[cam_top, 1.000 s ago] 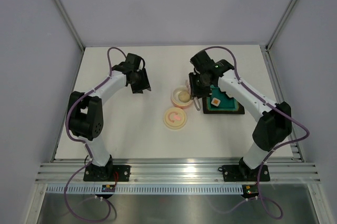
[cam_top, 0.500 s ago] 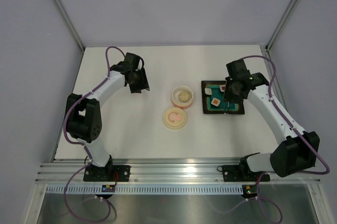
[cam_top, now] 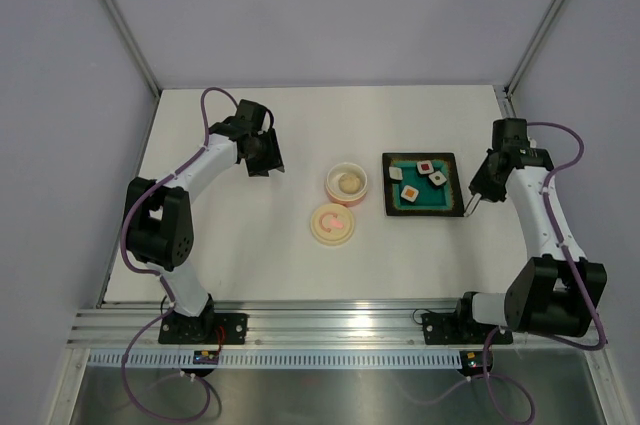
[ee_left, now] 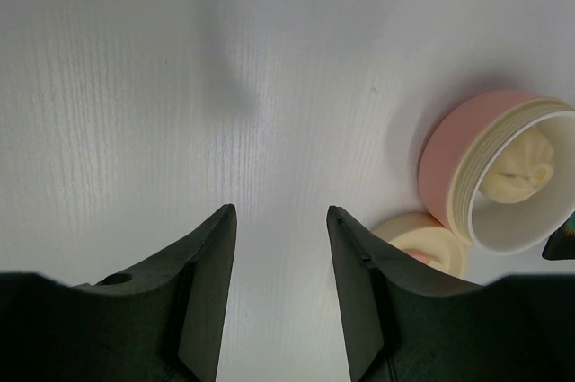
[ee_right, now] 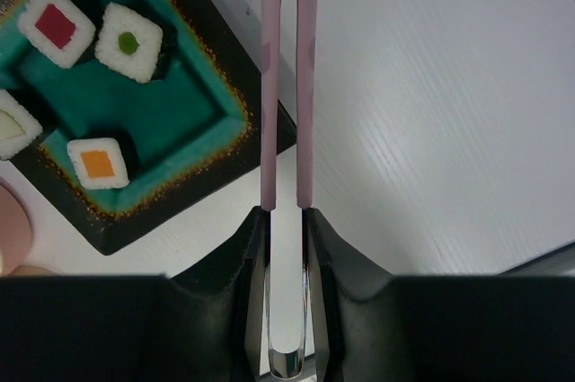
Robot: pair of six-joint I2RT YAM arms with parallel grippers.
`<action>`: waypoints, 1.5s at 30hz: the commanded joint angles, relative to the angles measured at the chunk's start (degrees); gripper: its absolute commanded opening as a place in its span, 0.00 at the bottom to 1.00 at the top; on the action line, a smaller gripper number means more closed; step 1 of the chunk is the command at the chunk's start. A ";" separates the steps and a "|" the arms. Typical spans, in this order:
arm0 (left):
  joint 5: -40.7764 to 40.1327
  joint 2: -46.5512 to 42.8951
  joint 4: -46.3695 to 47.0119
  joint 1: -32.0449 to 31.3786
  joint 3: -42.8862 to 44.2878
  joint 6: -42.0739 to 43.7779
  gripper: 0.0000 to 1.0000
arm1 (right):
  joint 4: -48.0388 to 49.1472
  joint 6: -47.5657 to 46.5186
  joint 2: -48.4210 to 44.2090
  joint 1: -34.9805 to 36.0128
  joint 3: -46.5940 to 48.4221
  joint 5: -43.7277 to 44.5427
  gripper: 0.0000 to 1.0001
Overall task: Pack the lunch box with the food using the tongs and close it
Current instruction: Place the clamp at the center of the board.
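Nearby, slim pink tongs (ee_right: 269, 112), glossy teal tray (ee_right: 175, 103), round tub (ee_left: 449, 148)

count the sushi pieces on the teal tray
4, all on the teal tray: a red-centred piece and a green-centred piece side by side, an orange-centred piece nearer one corner, and a pale piece cut off in the right wrist view. None looks hidden.

White table (cam_top: 250, 265) in a pale booth
Its wood-grain top is enclosed by plain lavender-grey walls (cam_top: 330, 15), with slanting metal struts (cam_top: 115, 15) at the back corners, a ribbed aluminium rail (cam_top: 330, 328) along the near edge, and soft, even light.
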 commanded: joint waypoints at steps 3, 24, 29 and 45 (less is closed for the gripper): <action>1.15 -2.82 0.94 -0.04 1.19 1.49 0.49 | 9.76 -2.01 7.55 -0.31 6.84 -0.14 0.04; 3.00 -5.02 -0.73 -0.04 0.13 2.20 0.50 | 23.83 -25.57 35.42 -2.24 17.05 9.26 0.09; 3.08 -4.93 -0.91 -0.04 0.40 2.20 0.50 | 25.24 -24.17 36.39 -2.42 13.36 8.12 0.14; 3.00 -5.45 -0.91 -0.04 -0.48 2.81 0.50 | 24.98 -21.97 32.27 -2.42 10.46 8.56 0.58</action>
